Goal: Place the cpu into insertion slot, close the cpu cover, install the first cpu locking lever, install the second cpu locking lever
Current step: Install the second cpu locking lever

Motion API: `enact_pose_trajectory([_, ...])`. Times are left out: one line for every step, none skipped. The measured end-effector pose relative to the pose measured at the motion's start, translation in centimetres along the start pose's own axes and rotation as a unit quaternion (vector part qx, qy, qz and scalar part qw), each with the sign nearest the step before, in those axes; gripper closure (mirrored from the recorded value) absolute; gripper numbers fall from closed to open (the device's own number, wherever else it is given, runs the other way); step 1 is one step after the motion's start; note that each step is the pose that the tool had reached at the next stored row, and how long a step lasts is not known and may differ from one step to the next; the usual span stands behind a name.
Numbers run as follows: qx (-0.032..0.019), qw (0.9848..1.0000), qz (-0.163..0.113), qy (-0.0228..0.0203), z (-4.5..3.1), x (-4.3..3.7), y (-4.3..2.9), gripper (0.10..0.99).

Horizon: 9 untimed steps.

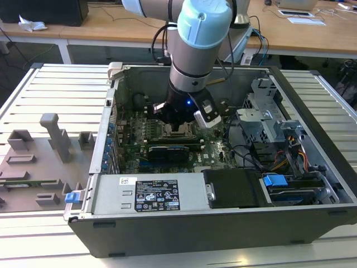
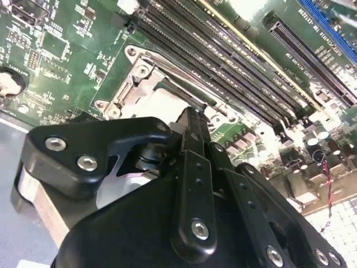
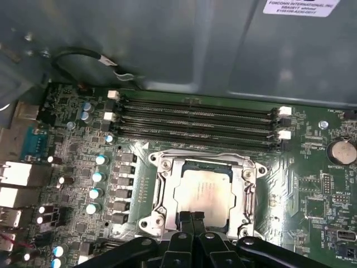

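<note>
Cpu (image 3: 203, 192) under cpu cover (image 3: 163, 190), clearest in first wrist view

In the exterior view the arm's wrist and gripper (image 1: 179, 124) sit right over the insertion slot (image 1: 178, 134), so part of the socket is hidden behind them. In the first wrist view the gripper (image 3: 192, 223) covers the near edge of the cpu (image 3: 203, 195), and its body is cut off by the picture's edge. In the second wrist view the gripper (image 2: 189, 120) blocks much of the cpu cover (image 2: 148, 84), and whether the fingertips touch the chip can't be told.
</note>
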State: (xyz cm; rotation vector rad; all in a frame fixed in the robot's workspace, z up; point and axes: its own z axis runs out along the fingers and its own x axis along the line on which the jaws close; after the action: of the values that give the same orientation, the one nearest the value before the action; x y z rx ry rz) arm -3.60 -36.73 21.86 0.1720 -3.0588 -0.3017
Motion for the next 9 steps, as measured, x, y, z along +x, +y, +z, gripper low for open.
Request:
enact_pose_trajectory([0.0056,1.0,0.0,0.0007,0.04,-0.04,0.22,0.98])
enact_pose_trajectory([0.0103,0.9999,0.001,0.0013,0.09,-0.09,0.46,0.98])
enact_pose_trajectory([0.0162,0.9999,0.001,0.0021,0.16,-0.18,0.81,0.98])
enact_pose_trajectory([0.0201,0.9998,0.002,0.0029,0.19,-0.24,1.04,0.98])
enact_pose_trajectory([0.0274,0.9996,0.002,0.0043,0.31,-0.44,1.51,0.98])
enact_pose_trajectory([0.031,0.9995,0.003,0.0053,0.35,-0.58,1.75,0.98])
enact_pose_trajectory([0.0348,0.9994,0.003,0.007,0.43,-0.86,2.1,0.98])
enact_pose_trajectory([0.0401,0.9991,0.004,0.009,0.53,-1.24,2.6,0.98])
enact_pose_trajectory([0.0438,0.999,0.004,0.0095,0.57,-1.34,2.81,0.98])
